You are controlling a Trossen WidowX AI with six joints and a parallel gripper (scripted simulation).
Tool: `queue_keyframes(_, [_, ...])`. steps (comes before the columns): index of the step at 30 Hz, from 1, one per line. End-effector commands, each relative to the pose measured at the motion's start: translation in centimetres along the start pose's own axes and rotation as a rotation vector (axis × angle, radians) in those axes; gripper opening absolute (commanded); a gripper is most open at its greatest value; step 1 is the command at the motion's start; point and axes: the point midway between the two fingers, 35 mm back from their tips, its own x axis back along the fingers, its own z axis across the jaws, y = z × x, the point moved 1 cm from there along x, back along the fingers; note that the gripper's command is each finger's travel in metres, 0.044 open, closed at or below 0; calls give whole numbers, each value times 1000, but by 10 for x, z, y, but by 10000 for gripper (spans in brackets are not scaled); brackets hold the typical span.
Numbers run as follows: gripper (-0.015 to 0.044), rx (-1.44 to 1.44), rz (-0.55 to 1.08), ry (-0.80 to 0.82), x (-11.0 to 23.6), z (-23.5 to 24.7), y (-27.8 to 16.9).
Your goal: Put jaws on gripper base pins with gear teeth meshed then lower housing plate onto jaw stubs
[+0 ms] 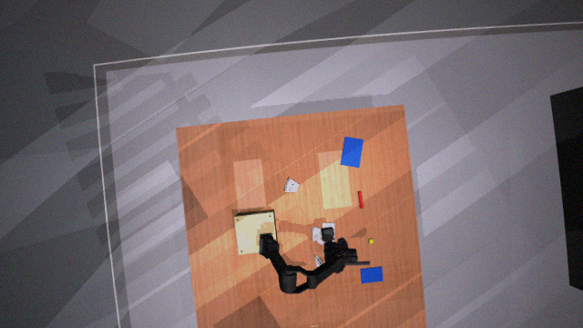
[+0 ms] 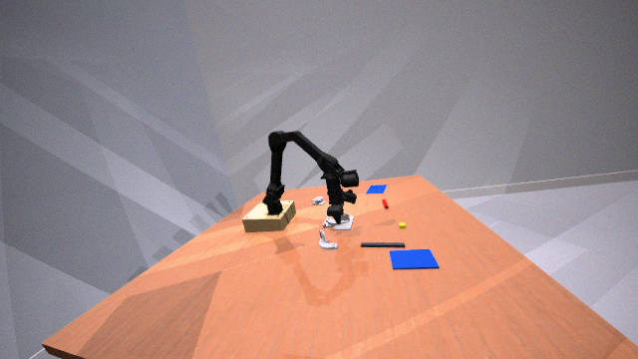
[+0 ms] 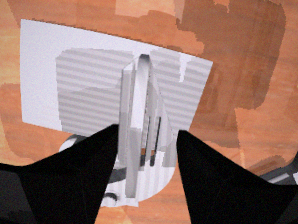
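Gripper (image 1: 327, 237) (image 2: 336, 221) (image 3: 149, 133) — clamped on upright white jaw (image 3: 134, 125), above white gripper base (image 1: 316, 234) (image 3: 162, 172). Second jaw (image 1: 318, 260) (image 2: 327, 242) — loose, nearby. Housing plate — apparently far piece (image 1: 291, 185) (image 2: 318, 200). Risk: tilted grip could jam jaw on pin, skewing teeth.

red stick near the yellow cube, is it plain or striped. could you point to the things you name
The red stick (image 1: 360, 199) (image 2: 385, 203) looks plain red, showing best in the top view.

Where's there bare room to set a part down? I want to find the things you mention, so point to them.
Best bet: the wood between the red stick (image 1: 361, 199) (image 2: 385, 203) and the yellow cube (image 1: 371, 240) (image 2: 402, 225). Also the near stretch in front of the lower blue sheet (image 1: 372, 274) (image 2: 414, 259).
Crowded: around the claw (image 2: 337, 220) (image 3: 149, 133), with white parts under and beside it.
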Motion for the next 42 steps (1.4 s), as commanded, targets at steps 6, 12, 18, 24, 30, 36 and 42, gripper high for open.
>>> queue_keyframes(6, [134,4,0,5,-2,1,0])
queue_keyframes(12, [134,4,0,5,-5,1,0])
queue_keyframes(18, [134,4,0,5,-5,1,0])
queue_keyframes(24, [134,5,0,5,-8,1,0])
queue_keyframes(30, [134,5,0,5,-8,1,0])
queue_keyframes(36, [134,6,0,5,-11,1,0])
queue_keyframes(42, [134,6,0,5,-11,1,0])
